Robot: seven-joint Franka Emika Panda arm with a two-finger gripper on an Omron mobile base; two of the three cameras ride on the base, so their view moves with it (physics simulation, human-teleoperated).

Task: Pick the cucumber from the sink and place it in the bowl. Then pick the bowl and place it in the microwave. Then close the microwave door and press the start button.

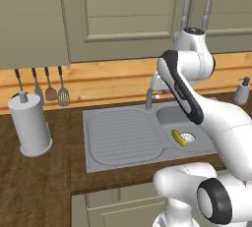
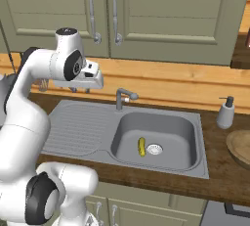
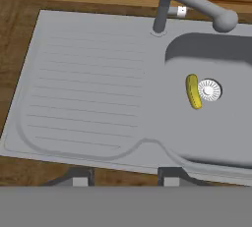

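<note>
The cucumber, small and yellow-green, lies on the floor of the grey sink basin just beside the round drain. The sink has its ribbed drainboard to the left of the basin. My gripper hangs high over the drainboard, open and holding nothing, well to the left of the cucumber and above it. A part of the wooden bowl shows on the counter at the far right. The microwave and its door are out of view.
The bent faucet stands behind the basin. A soap dispenser sits right of the sink. A white cylinder stands on the left counter, with utensils hanging on the wall behind it. Green cabinet doors hang overhead.
</note>
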